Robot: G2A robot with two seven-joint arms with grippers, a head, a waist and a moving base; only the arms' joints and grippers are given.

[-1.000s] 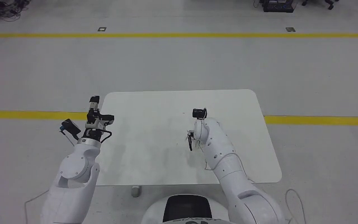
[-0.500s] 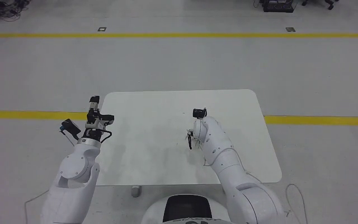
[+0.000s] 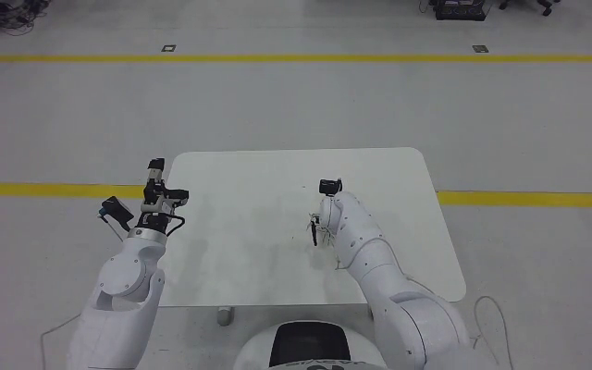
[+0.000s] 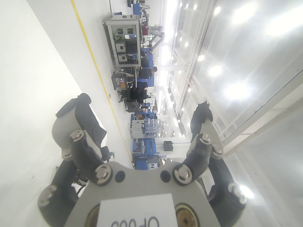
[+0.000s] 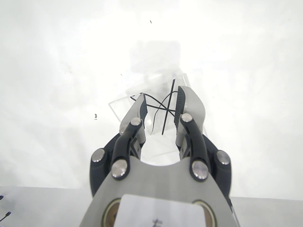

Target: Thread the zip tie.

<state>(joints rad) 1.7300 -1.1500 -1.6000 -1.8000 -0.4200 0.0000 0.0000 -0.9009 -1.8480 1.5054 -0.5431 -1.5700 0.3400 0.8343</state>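
Note:
Several thin black zip ties [image 5: 165, 106] lie crossed in a small clear plastic box [image 5: 123, 100] on the white table [image 3: 277, 185]. My right gripper [image 5: 162, 105] hangs open just above them, one finger on each side of the crossing, holding nothing. From above, the right gripper [image 3: 315, 231] points down at the zip ties [image 3: 314, 239] right of the table's middle. My left gripper [image 3: 165, 185] is raised at the table's left edge. It stands open [image 4: 142, 119] with nothing between its fingers, facing out into the room.
A few small dark specks [image 5: 95, 116] lie on the table beside the box. The table's rounded left edge [image 3: 176, 162] runs next to the left gripper. Bare tabletop stretches between the two arms.
The right arm's elbow has shifted slightly, while its gripper stays over the zip ties. The left arm has not moved.

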